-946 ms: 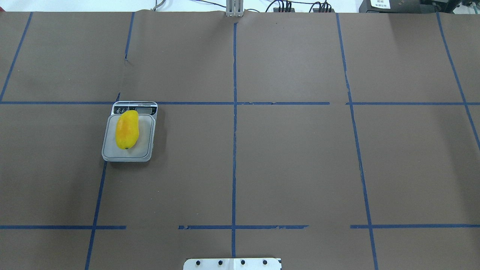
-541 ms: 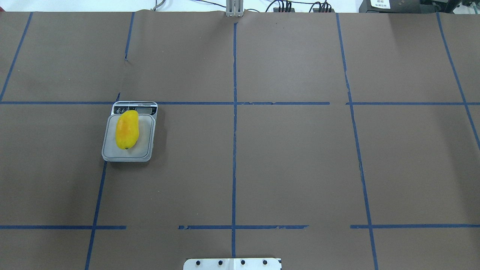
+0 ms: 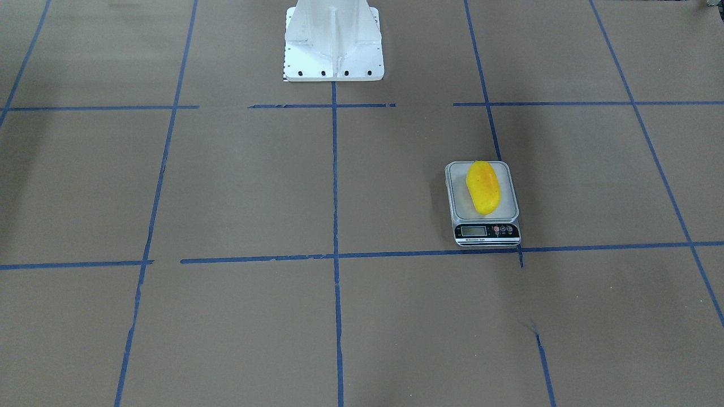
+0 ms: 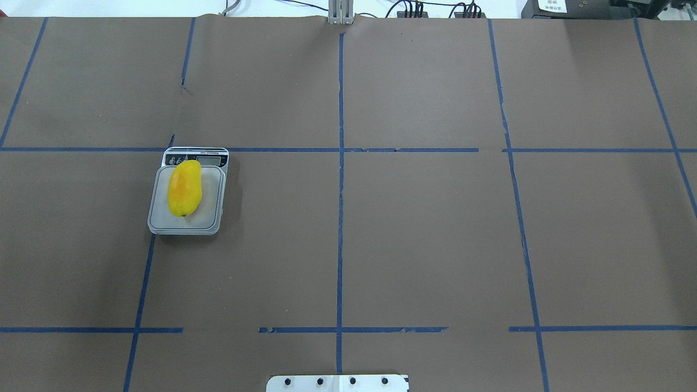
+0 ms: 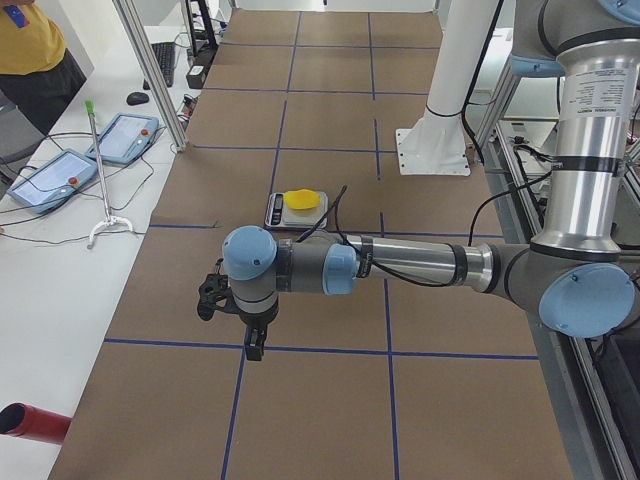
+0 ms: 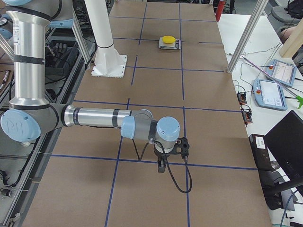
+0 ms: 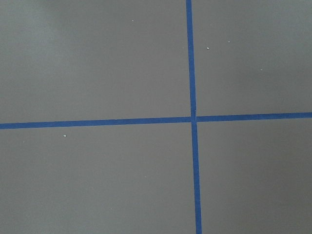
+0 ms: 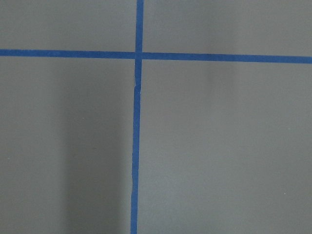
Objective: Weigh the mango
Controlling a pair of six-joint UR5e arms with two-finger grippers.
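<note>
The yellow mango lies lengthwise on the grey scale, on the table's left half; nothing holds it. It also shows in the front-facing view above the scale's display, and far off in both side views. My left gripper hangs over the brown table far from the scale, seen only from the left end. My right gripper hangs over the table's opposite end, seen only from the right end. I cannot tell whether either is open or shut. Both wrist views show only taped table.
Blue tape lines grid the brown table. The robot's white base stands at the table's near middle edge. Teach pendants and cables lie on white side benches. A person in yellow sits beside a bench.
</note>
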